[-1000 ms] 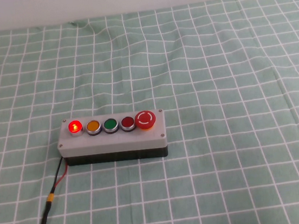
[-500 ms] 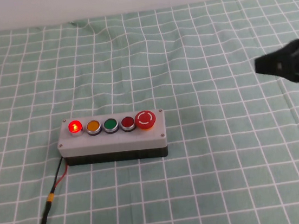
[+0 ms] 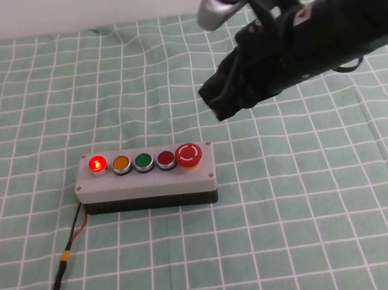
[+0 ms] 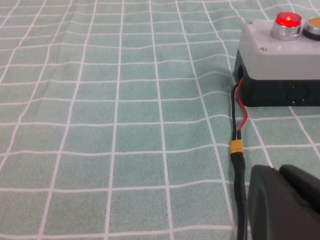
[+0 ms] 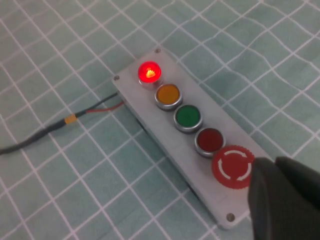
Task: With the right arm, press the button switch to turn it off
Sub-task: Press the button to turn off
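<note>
The button switch [image 3: 97, 164] glows bright red at the left end of the five-button row on the grey box [image 3: 149, 181]. It also shows in the left wrist view [image 4: 288, 20] and the right wrist view [image 5: 150, 73]. My right gripper [image 3: 217, 104] is shut and empty. It hangs in the air behind and to the right of the box, past the big red mushroom button [image 3: 188, 155], and in its own view its dark tip [image 5: 275, 169] sits beside that button [image 5: 232, 166]. My left gripper [image 4: 278, 173] is shut and empty, low on the cloth near the box's left end.
Orange [image 3: 120, 164], green [image 3: 143, 161] and flat dark-red [image 3: 165, 159] buttons lie between the lit button and the mushroom button. A black cable [image 3: 58, 278] with red wire and a yellow band runs from the box's left end toward the front left. A green checked cloth [image 3: 297, 231] covers the table.
My right arm has swung in from the right edge, moving left across the table toward the box. The box and the lit button have not changed.
</note>
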